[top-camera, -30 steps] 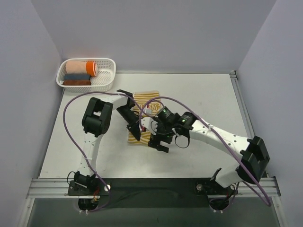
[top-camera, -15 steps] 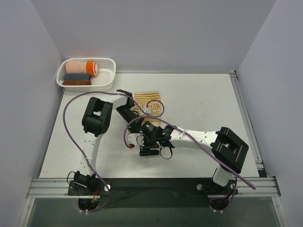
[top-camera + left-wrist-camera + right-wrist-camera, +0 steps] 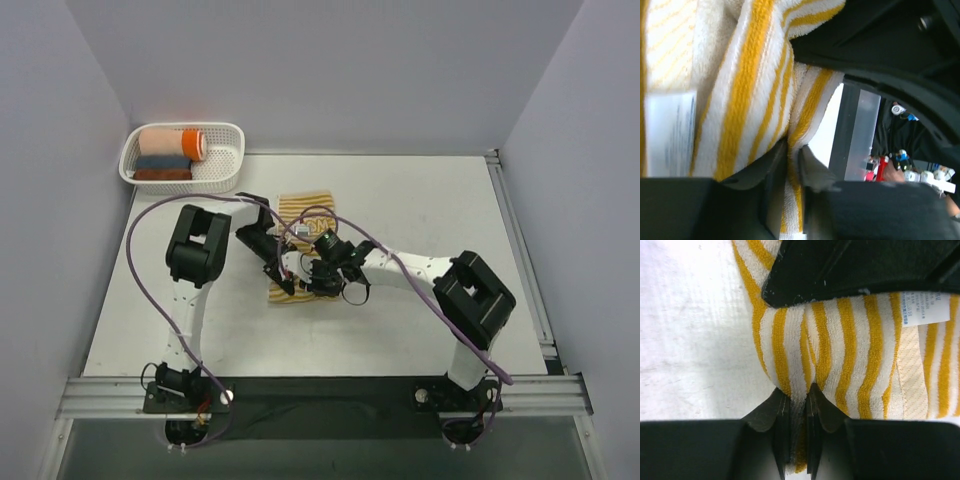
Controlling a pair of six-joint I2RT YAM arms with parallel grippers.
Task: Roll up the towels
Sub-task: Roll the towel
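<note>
The yellow-and-white striped towel lies mid-table, its near part bunched up under both grippers. My left gripper is shut on a fold of the towel; in the left wrist view the cloth runs down between its jaws. My right gripper sits just right of it. It is shut on a pinched ridge of the striped towel, with the cloth squeezed between its jaws. The left gripper's black body rests on the towel just beyond. A white care label shows on the cloth.
A white basket stands at the back left. It holds a peach-and-orange roll, a grey-blue roll and a reddish-brown roll. Purple cables loop over both arms. Walls enclose the table on three sides.
My right arm has swung left onto the towel and its jaws have gone from wide open to shut on the cloth. The left gripper has barely moved, still on the towel.
</note>
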